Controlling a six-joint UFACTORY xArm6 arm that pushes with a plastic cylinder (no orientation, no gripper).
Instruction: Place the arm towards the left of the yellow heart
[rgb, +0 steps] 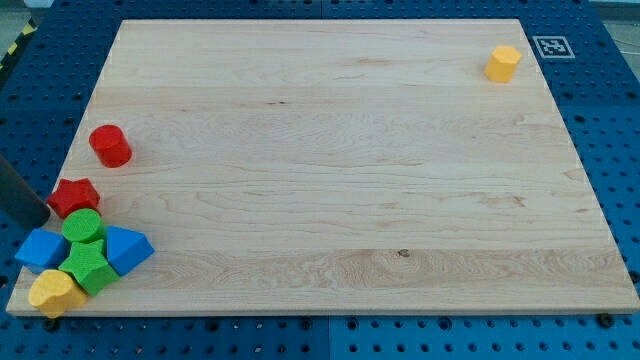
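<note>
My tip (46, 217) sits just left of the red star (74, 196), above the yellow heart (55, 291); no fingers on this rod.

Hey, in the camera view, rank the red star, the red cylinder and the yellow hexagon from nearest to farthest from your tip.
From my tip, at the view's left edge:
1. Red star, right beside it.
2. Red cylinder, further up.
3. Yellow hexagon, far top right corner.
</note>
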